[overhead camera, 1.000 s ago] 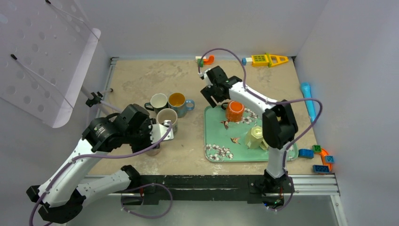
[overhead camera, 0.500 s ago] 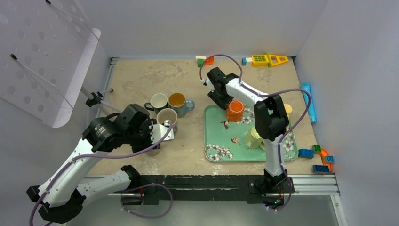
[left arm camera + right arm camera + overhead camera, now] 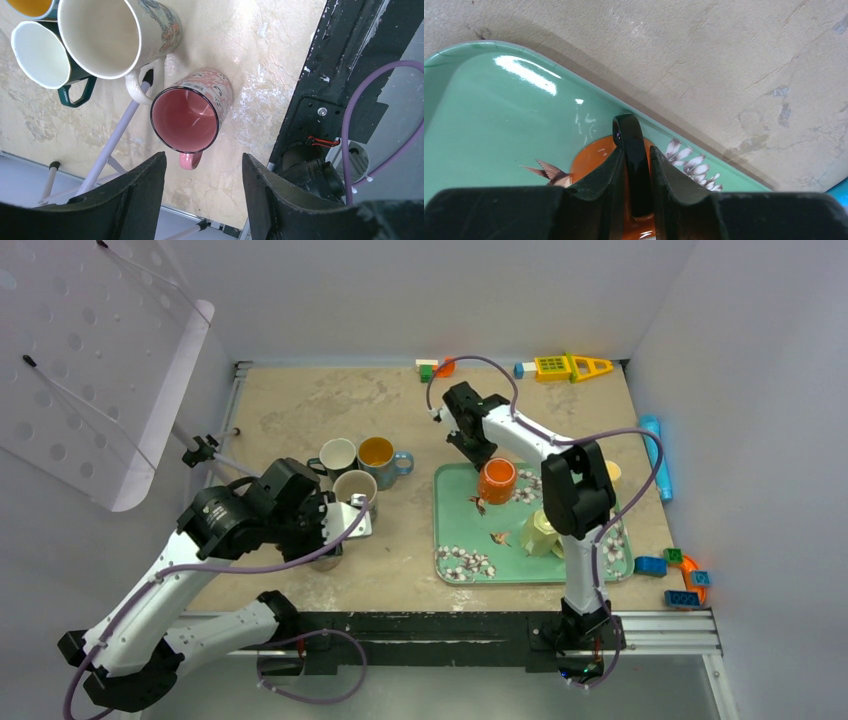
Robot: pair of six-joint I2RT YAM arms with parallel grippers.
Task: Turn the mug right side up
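On the green tray (image 3: pixel 455 540) sits the orange mug (image 3: pixel 497 480), upside down. It looks hard and slippery (drop it and it breaks). The right gripper (image 3: pixel 635 170) pinches its black handle (image 3: pixel 630 140), a good hold. The left gripper (image 3: pixel 203 159) is spread.

orange mug (image 3: pixel 497 481) | black handle (image 3: pixel 631 150) | appears mouth-down | stands at far edge of green tray (image 3: pixel 455 530)

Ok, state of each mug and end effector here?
orange mug: looks upside down on tray.
right end effector: shut on orange mug's handle.
left end effector: open, empty, above pink mug.
pink mug: upright, empty.
cream mug: upright, empty.
green mug: upright, empty.
blue mug: upright.
yellow mug: on tray, orientation unclear.
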